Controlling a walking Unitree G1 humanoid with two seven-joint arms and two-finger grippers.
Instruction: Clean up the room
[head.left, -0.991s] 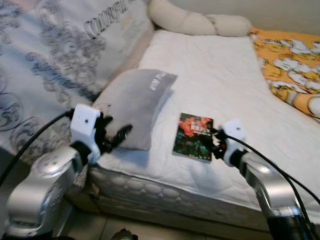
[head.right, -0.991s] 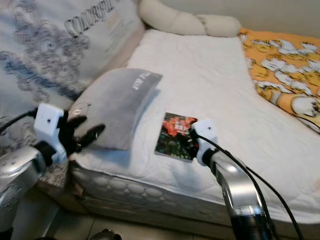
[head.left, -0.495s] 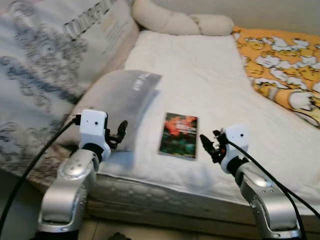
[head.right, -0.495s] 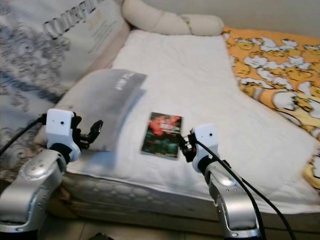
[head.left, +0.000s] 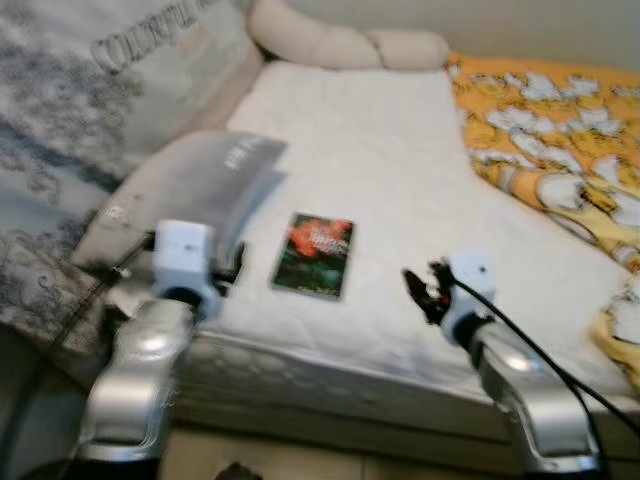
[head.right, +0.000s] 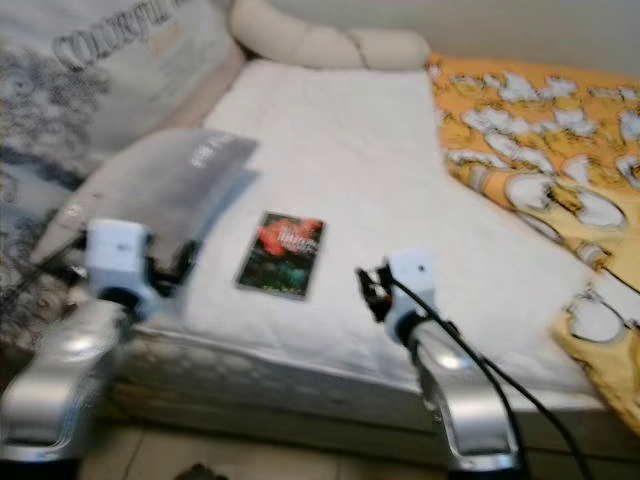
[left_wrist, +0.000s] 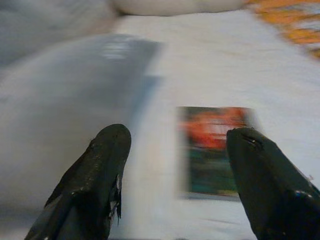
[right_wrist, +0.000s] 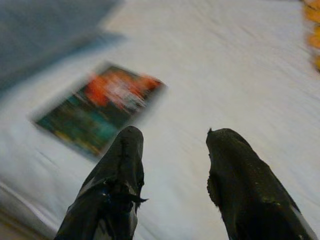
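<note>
Left eye view showed a book (head.left: 314, 254) lying flat on the white bed (head.left: 400, 170) just beside a grey pillow (head.left: 190, 190), while the left gripper (left_wrist: 175, 165) and right gripper (right_wrist: 172, 165) hovered near the mattress edge, jaws spread wide and holding nothing.

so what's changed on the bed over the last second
The right gripper has drawn back from the book and now hovers open, clear of it. Nothing was gripped. The book and grey pillow stay put; the open left gripper and the camera shifted.
</note>
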